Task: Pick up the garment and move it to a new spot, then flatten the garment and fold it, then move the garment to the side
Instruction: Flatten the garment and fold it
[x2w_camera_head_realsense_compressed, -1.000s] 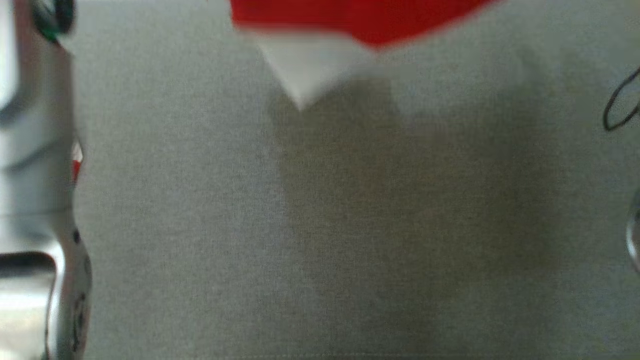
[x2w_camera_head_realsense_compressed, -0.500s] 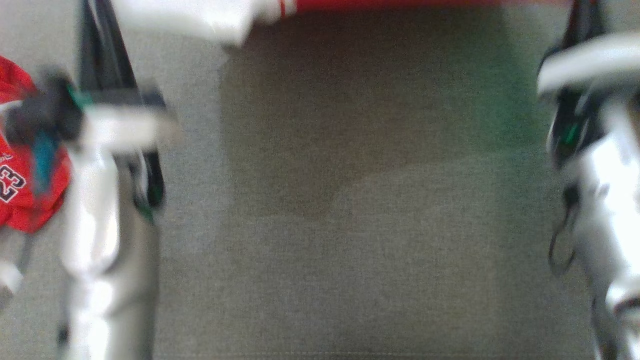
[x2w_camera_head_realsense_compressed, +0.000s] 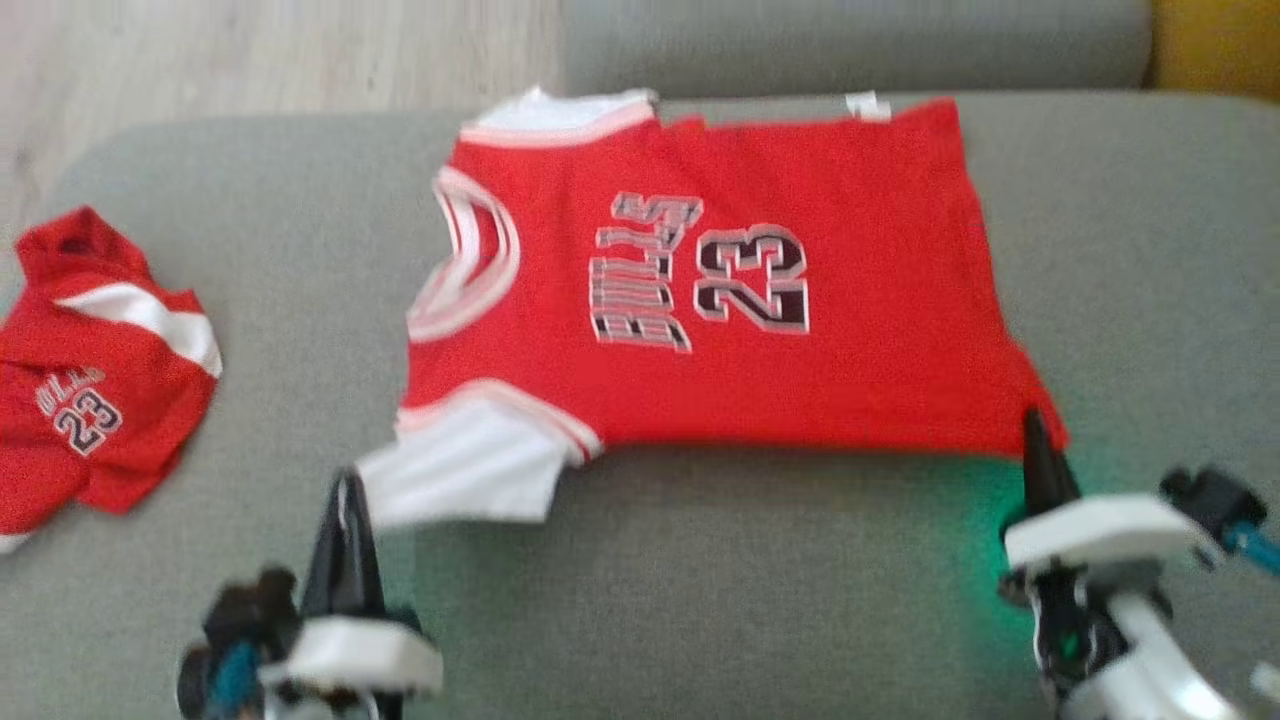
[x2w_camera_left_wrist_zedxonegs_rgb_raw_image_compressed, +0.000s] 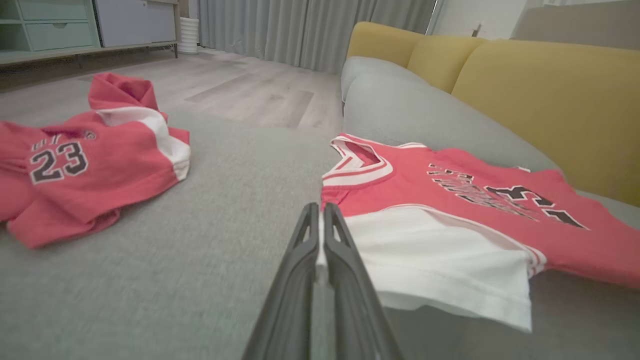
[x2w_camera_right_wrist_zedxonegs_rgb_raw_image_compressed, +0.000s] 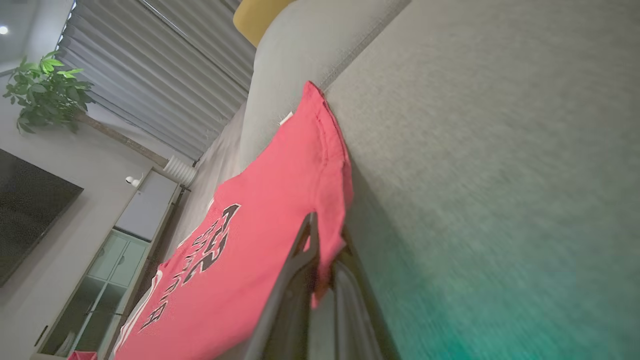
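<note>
The jersey (x2w_camera_head_realsense_compressed: 720, 300) lies print-up and almost flat on the grey sofa seat (x2w_camera_head_realsense_compressed: 700, 600). Its long axis runs across the head view, with the collar and armholes toward the robot's left, the hem toward its right, and the far edge close to the seat's far edge. Both pincers sit at the near edge, 1 at each end of that axis. The left gripper (x2w_camera_head_realsense_compressed: 343, 485) has its fingers pressed together on the outer edge of the white sleeve (x2w_camera_head_realsense_compressed: 460, 480), and a sliver of white cloth shows between them in the left wrist view. The right gripper (x2w_camera_head_realsense_compressed: 1036, 425) is pinched on the near hem corner (x2w_camera_head_realsense_compressed: 1040, 435), with red cloth caught between its fingers in the right wrist view. From either pincer the body of the garment lies ahead and inward, away from the robot, so the 2 held points mark out the whole near side. Judging from this, any flattening tug would go outward along the long axis, and a fold would carry the near side forward over the print toward the seat's far edge. A second red garment (x2w_camera_head_realsense_compressed: 90, 390) lies crumpled well apart to the left, nearer the left arm
</note>
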